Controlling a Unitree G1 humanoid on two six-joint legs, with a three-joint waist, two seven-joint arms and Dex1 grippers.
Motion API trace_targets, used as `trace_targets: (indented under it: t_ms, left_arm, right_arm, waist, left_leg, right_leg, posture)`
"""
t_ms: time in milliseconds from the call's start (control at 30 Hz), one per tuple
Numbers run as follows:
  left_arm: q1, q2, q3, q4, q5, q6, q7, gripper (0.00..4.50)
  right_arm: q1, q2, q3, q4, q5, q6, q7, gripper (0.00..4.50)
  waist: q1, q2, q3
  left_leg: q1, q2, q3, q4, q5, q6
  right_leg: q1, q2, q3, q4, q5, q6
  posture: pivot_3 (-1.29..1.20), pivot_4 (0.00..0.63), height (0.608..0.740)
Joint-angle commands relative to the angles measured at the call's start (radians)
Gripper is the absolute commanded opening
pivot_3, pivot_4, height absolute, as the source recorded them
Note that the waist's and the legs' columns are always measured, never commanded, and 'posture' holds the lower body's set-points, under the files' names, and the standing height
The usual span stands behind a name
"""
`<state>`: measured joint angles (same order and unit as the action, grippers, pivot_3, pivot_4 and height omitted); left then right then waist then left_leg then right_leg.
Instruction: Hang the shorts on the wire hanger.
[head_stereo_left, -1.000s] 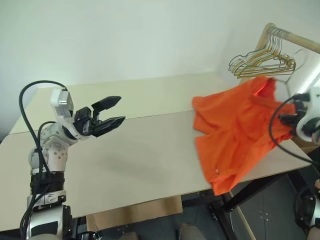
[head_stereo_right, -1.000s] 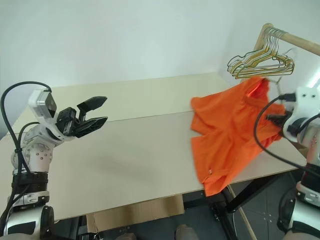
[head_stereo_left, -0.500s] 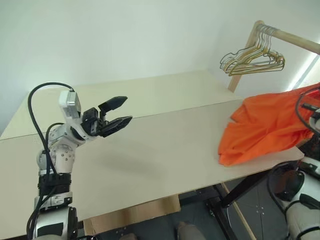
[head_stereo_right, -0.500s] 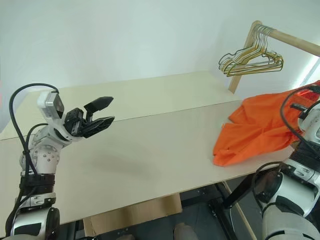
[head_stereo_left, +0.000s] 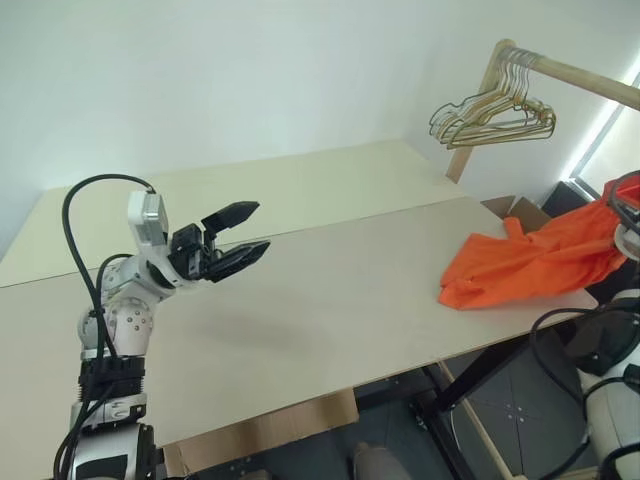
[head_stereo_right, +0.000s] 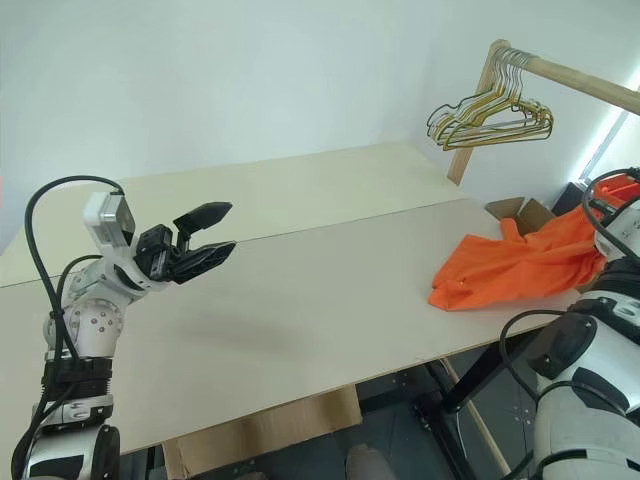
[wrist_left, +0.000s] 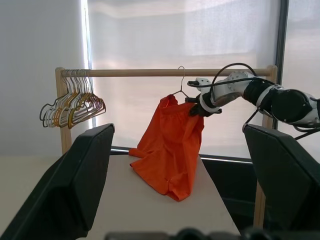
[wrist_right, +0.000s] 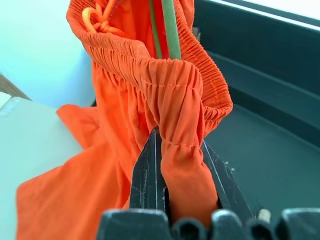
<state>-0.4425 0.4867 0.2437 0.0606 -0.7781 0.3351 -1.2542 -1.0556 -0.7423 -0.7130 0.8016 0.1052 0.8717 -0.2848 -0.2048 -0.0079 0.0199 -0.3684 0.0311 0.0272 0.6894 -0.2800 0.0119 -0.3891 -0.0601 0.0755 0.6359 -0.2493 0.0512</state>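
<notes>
My right gripper (wrist_right: 177, 165) is clamped on the gathered waistband of the bright orange fabric shorts (wrist_left: 170, 142), with the thin greenish-grey wire hanger (wrist_right: 171, 30) threaded through at twelve o'clock. My left gripper (head_stereo_left: 232, 235) hangs wide open, holding nothing. Next, I judge, my right gripper must let go, as the hook is already on the wooden rail (wrist_left: 165, 73).

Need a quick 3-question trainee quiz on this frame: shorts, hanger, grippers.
1. True or false: the right gripper is shut on the waistband of the shorts.
2. Where does the bunch of gold hangers sit on the wooden rail? A. at one end, next to a post. B. directly above the shorts. C. off the rail, on the table.
3. Fill in: the left gripper is ___ and holds nothing.

Key:
1. True. Both fingers pinch the gathered waistband, with the wire hanger passing inside it.
2. A.
3. Open. It hovers over the table, far from the shorts.
</notes>
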Motion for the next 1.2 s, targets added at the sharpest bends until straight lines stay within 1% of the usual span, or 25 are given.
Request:
trace_targets:
  t_ms: [33,167,300,400,433,500,533,633,667,700,733,767,900,1067,1200]
  left_arm:
    - [-0.01,-0.006,0.014,-0.032,-0.013,-0.018,0.013,4.47]
    - [-0.016,-0.014,0.011,-0.029,-0.006,-0.026,0.02,4.47]
    - [-0.019,-0.015,0.011,-0.028,-0.009,-0.028,0.019,4.47]
    - [-0.025,-0.015,0.014,-0.021,-0.01,-0.031,0.017,4.47]
    - [-0.029,-0.016,0.014,-0.017,-0.01,-0.033,0.014,4.47]
    - [-0.036,-0.018,0.015,-0.011,-0.014,-0.032,0.011,4.5]
    - [-0.039,-0.018,0.015,-0.01,-0.015,-0.032,0.01,4.5]
    - [-0.043,-0.02,0.015,-0.009,-0.017,-0.03,0.009,4.5]
    - [-0.044,-0.02,0.016,-0.007,-0.017,-0.03,0.009,4.5]
    - [-0.045,-0.021,0.016,-0.006,-0.017,-0.03,0.009,4.5]
    - [-0.045,-0.022,0.017,-0.006,-0.018,-0.031,0.008,4.5]
    - [-0.045,-0.023,0.018,-0.005,-0.019,-0.032,0.007,4.5]
    - [-0.052,-0.036,0.025,-0.003,-0.036,-0.034,0.002,4.5]
    - [-0.057,-0.056,0.036,-0.017,-0.055,-0.029,0.01,4.5]
    - [-0.05,-0.063,0.047,-0.032,-0.072,-0.032,0.02,4.5]
  right_arm:
    - [-0.032,-0.028,-0.009,0.033,0.034,-0.052,-0.028,0.0]
    - [-0.026,-0.033,-0.015,0.066,0.064,-0.066,-0.056,0.0]
    - [-0.016,-0.025,-0.007,0.041,0.085,-0.042,-0.077,0.0]
    - [0.005,-0.018,0.056,0.004,0.06,-0.014,-0.082,0.0]
    - [0.02,-0.018,0.096,-0.016,0.04,-0.011,-0.072,0.0]
    - [0.039,-0.017,0.153,-0.044,0.008,-0.001,-0.082,0.59]
    - [0.046,-0.015,0.159,-0.056,0.008,-0.002,-0.083,0.77]
    - [0.066,-0.003,0.161,-0.099,0.001,-0.006,-0.111,1.82]
    - [0.073,0.003,0.154,-0.121,0.001,-0.009,-0.128,2.08]
    - [0.078,0.008,0.148,-0.137,0.002,-0.011,-0.139,2.48]
    - [0.081,0.015,0.137,-0.154,0.007,-0.009,-0.151,2.79]
    - [0.086,0.024,0.134,-0.181,0.001,-0.01,-0.173,3.19]
    - [0.105,0.055,0.15,-0.284,-0.039,-0.014,-0.243,4.48]
    - [0.138,0.082,0.215,-0.444,-0.124,-0.045,-0.301,4.48]
    - [0.165,0.063,0.308,-0.552,-0.219,-0.107,-0.309,4.48]
  waist:
    - [0.0,0.0,0.0]
    - [0.0,0.0,0.0]
    - [0.0,0.0,0.0]
    - [0.0,0.0,0.0]
    - [0.0,0.0,0.0]
    - [0.0,0.0,0.0]
    - [0.001,0.0,0.0]
    - [0.0,0.0,0.0]
    - [0.0,0.0,0.0]
    - [0.0,0.0,0.0]
    - [0.0,0.001,0.0]
    - [0.0,0.001,0.0]
    - [-0.001,0.001,0.0]
    - [0.0,0.001,0.001]
    - [-0.001,0.001,0.001]
  left_leg:
    - [0.001,0.0,0.0,-0.001,0.0,0.0]
    - [0.0,0.0,0.0,-0.002,0.0,0.0]
    - [0.0,0.0,0.0,-0.003,0.0,0.001]
    - [0.0,0.0,0.0,-0.004,0.0,0.001]
    - [0.0,0.0,0.0,-0.004,0.0,0.001]
    - [0.0,0.0,0.0,-0.004,0.0,0.001]
    - [0.0,0.0,0.0,-0.004,0.0,0.001]
    - [0.0,0.0,0.0,-0.004,0.0,0.001]
    - [0.0,0.0,0.0,-0.004,0.0,0.001]
    - [0.0,0.0,0.0,-0.004,0.0,0.001]
    - [0.0,0.0,0.0,-0.004,0.0,0.001]
    - [0.0,0.0,0.0,-0.004,0.0,0.001]
    - [0.0,0.0,0.0,-0.005,0.0,0.001]
    - [0.0,0.0,0.0,-0.005,0.0,0.001]
    - [0.0,0.0,0.0,-0.005,0.0,0.001]
  right_leg:
    - [0.002,0.0,0.0,-0.002,0.0,0.0]
    - [0.002,0.0,0.0,-0.006,0.002,0.001]
    - [0.002,0.0,0.0,-0.007,0.002,0.001]
    - [0.002,0.0,0.0,-0.007,0.002,0.001]
    - [0.002,0.0,0.0,-0.007,0.002,0.001]
    - [0.002,0.0,0.001,-0.007,0.002,0.001]
    - [0.002,0.0,0.001,-0.007,0.002,0.001]
    - [0.001,0.0,0.001,-0.007,0.002,0.001]
    - [0.001,0.0,0.001,-0.007,0.002,0.001]
    - [0.001,0.0,0.001,-0.007,0.002,0.001]
    - [0.001,0.0,0.002,-0.007,0.002,0.001]
    - [0.001,0.0,0.002,-0.007,0.002,0.001]
    - [0.001,0.0,0.002,-0.007,0.002,0.001]
    - [0.001,0.0,0.002,-0.007,0.002,0.001]
    - [0.0,0.0,0.003,-0.007,0.002,0.001]
  posture:
    - [-0.13,0.0,0.74]
    - [-0.13,0.0,0.74]
    - [-0.14,0.0,0.74]
    - [-0.14,0.0,0.74]
    - [-0.14,0.0,0.74]
    - [-0.14,0.0,0.74]
    - [-0.14,0.0,0.74]
    - [-0.14,0.0,0.74]
    - [-0.14,0.0,0.74]
    - [-0.14,0.0,0.74]
    - [-0.14,0.0,0.74]
    - [-0.14,0.0,0.74]
    - [-0.14,0.0,0.74]
    - [-0.14,0.0,0.74]
    - [-0.13,0.0,0.74]
